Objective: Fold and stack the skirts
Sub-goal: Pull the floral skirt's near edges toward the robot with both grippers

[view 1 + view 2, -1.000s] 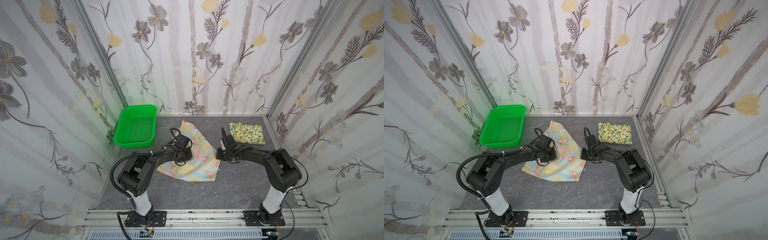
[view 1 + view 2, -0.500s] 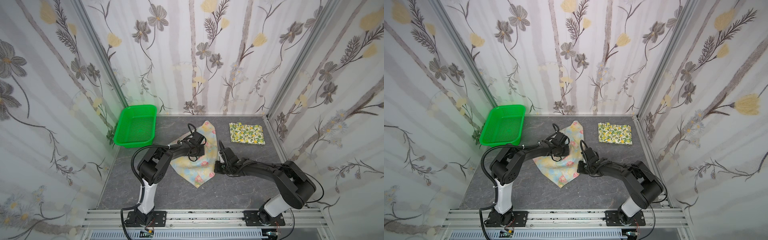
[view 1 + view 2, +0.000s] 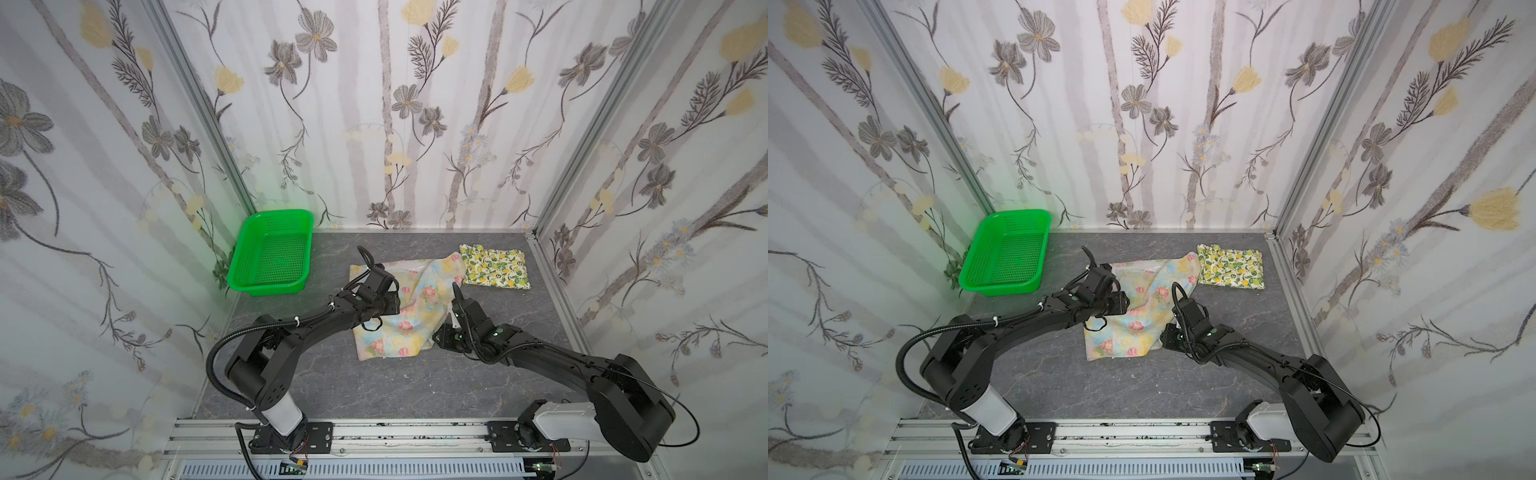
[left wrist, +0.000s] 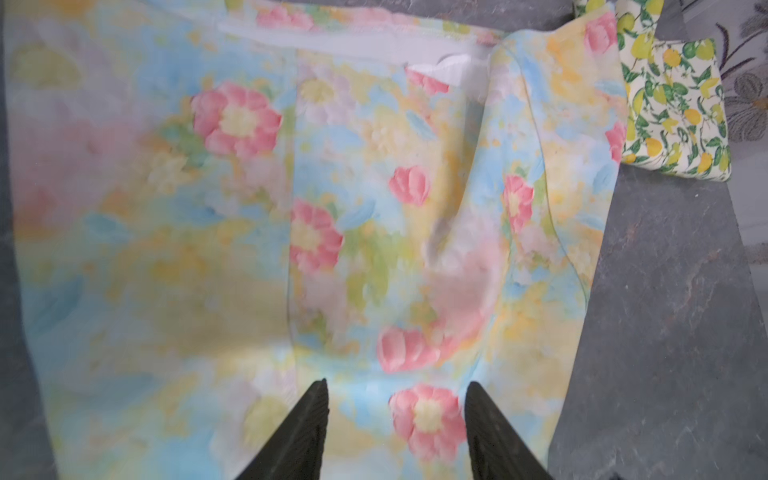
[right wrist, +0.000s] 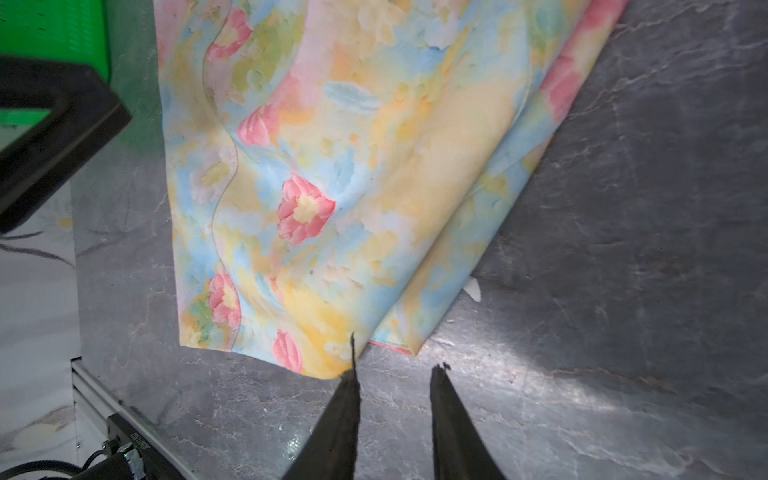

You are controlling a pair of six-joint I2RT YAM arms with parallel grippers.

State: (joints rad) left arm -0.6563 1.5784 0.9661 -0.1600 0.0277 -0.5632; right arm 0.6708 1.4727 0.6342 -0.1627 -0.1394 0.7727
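Left claw (image 4: pixel 395 386): parted wide, empty, poised over the flowered skirt (image 3: pixel 415 316). Right claw (image 5: pixel 397 370): parted narrowly, empty, one fingertip (image 5: pixel 343 415) at that skirt's near corner. Flowered skirt: rumpled, partly folded over itself, middle of the table (image 3: pixel 374 386). Lemon skirt (image 3: pixel 494 270): folded flat, back right, just beside the flowered one. Green basket (image 3: pixel 266 286): back left, apart.

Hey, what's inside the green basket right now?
Only its own perforated floor shows inside the green basket; no cloth in it. Both skirts lie outside: the floral skirt in the middle, the lemon skirt back right. Nothing hides its inside.
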